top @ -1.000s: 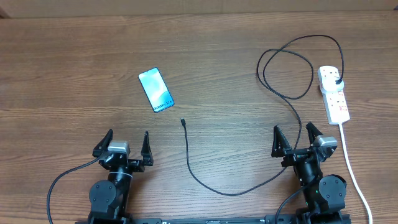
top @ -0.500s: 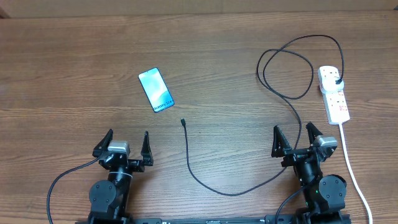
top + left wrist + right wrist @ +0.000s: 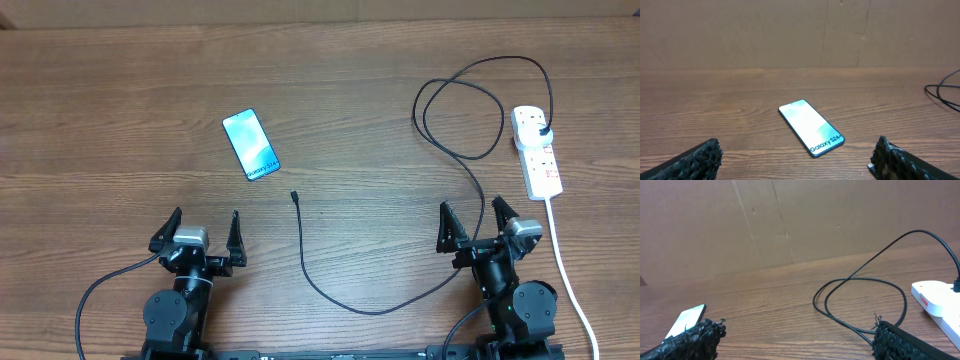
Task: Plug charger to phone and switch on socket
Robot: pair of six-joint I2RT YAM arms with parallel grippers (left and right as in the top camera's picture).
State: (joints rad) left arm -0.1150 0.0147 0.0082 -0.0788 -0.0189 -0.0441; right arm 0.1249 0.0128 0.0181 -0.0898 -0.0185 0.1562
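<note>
The slim blue-screened smartphone point(image 3: 250, 144) lies left of the brown wooden desk's point(image 3: 120, 100) centre. The thin black charger cable point(image 3: 302, 240) loops from the white power strip point(image 3: 537, 150) at the right edge. My left claw point(image 3: 205, 215) and right claw point(image 3: 470, 205) gape empty by the near edge.

Overhead camera looking straight down at the whole surface point(image 3: 120, 90), left wrist camera low and near, facing the phone point(image 3: 811, 128), right wrist camera low, facing the charger point(image 3: 884, 252) loop, phone shared by all three.
</note>
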